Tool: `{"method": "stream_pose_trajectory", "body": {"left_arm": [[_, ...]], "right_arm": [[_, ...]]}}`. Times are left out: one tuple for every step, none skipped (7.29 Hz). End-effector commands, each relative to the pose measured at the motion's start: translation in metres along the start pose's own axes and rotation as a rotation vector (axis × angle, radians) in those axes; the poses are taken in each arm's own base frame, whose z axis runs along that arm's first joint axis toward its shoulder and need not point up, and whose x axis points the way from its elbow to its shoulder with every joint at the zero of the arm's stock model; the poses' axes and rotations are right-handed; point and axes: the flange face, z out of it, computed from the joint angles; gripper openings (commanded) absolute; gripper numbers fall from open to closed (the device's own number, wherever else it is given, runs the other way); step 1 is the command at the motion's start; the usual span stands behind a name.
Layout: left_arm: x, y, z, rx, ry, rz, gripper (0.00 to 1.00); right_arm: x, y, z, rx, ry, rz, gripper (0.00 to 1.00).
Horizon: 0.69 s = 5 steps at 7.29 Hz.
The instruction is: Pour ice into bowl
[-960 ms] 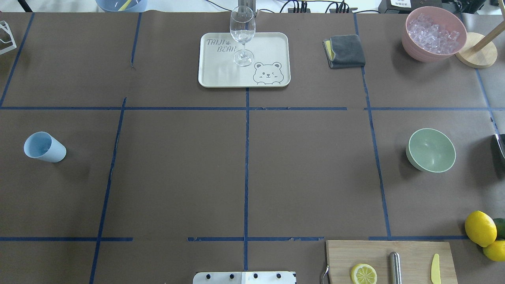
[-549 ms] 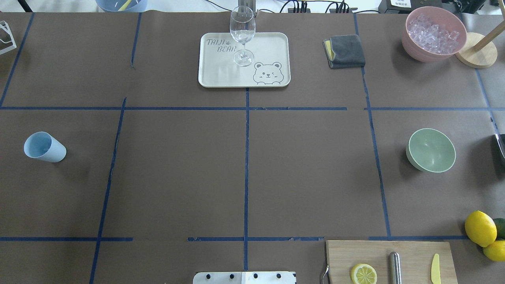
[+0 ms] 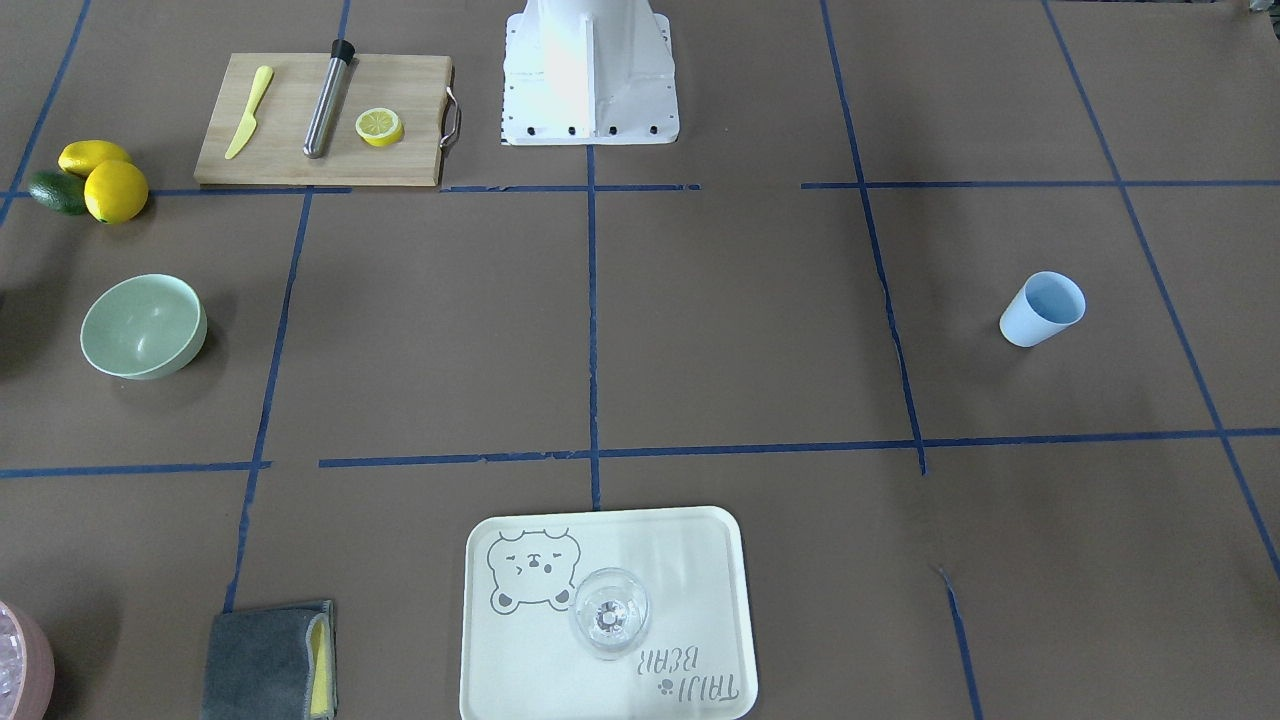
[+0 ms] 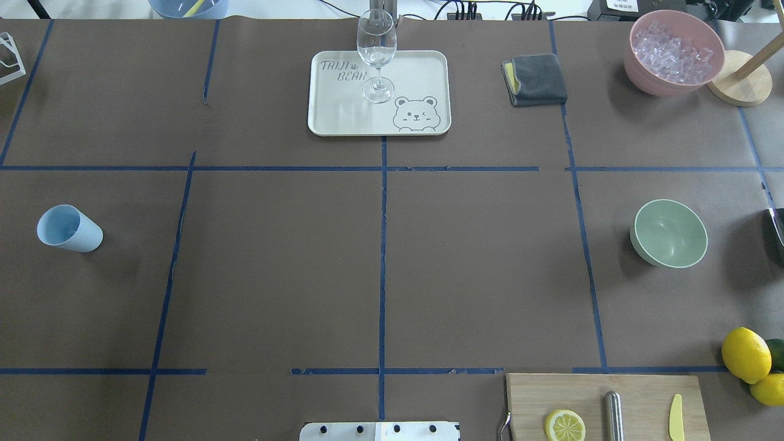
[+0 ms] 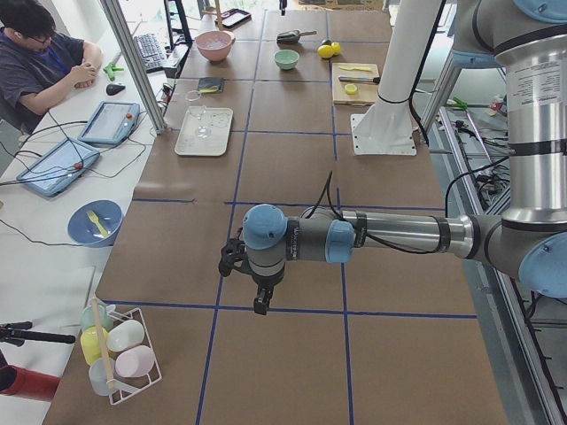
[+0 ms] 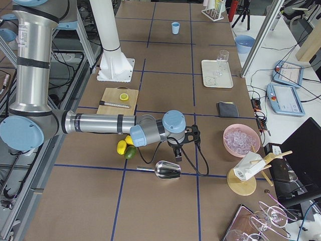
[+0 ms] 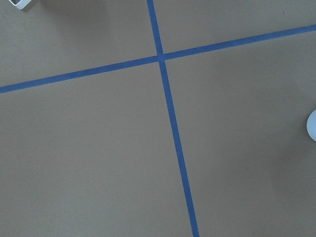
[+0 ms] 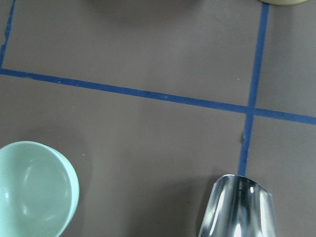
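The pale mint-green bowl point(image 4: 669, 233) stands empty on the robot's right side of the table, also in the front view point(image 3: 143, 325) and at the lower left of the right wrist view point(image 8: 29, 190). The ice point(image 4: 672, 44) fills a pink vessel point(image 4: 637, 70) at the far right corner. A metal scoop point(image 6: 165, 170) lies on the table beyond the bowl. My right gripper point(image 6: 177, 157) hangs above the table beside the scoop; I cannot tell whether it is open or shut. My left gripper point(image 5: 260, 308) hovers over the left end of the table, its state equally unclear.
A cream tray point(image 4: 422, 73) carries a wine glass point(image 4: 376, 55). A light blue cup point(image 4: 67, 228) stands at the left, a grey cloth point(image 4: 536, 78) at the back. The cutting board point(image 4: 643, 392) holds a lemon slice point(image 4: 564, 425); lemons point(image 4: 745, 354) lie beside it. A person sits at the side desk point(image 5: 40, 62).
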Motion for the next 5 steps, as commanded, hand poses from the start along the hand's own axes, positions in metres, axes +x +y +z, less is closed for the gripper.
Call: {"method": "stream_pose_trajectory", "body": {"left_arm": [[0.001,-0.002,-0.001,0.002,0.0,0.002,1.0],[0.001,-0.002,-0.002,0.004,-0.001,0.004,1.0],[0.001,-0.003,-0.001,0.004,-0.001,0.004,1.0],[0.002,-0.003,-0.002,0.005,-0.001,0.005,1.0],[0.002,-0.003,-0.002,0.005,-0.001,0.005,1.0]], "right_arm": [[-0.087,-0.014,0.026,-0.026,0.002,0.026,1.0],[-0.136,-0.013,0.049,-0.04,0.044,0.041,1.0],[-0.165,-0.015,0.072,-0.042,0.081,0.07,1.0],[-0.162,-0.012,0.082,-0.059,0.091,0.095,0.98],[-0.153,-0.01,0.091,-0.076,0.103,0.113,0.92]]}}
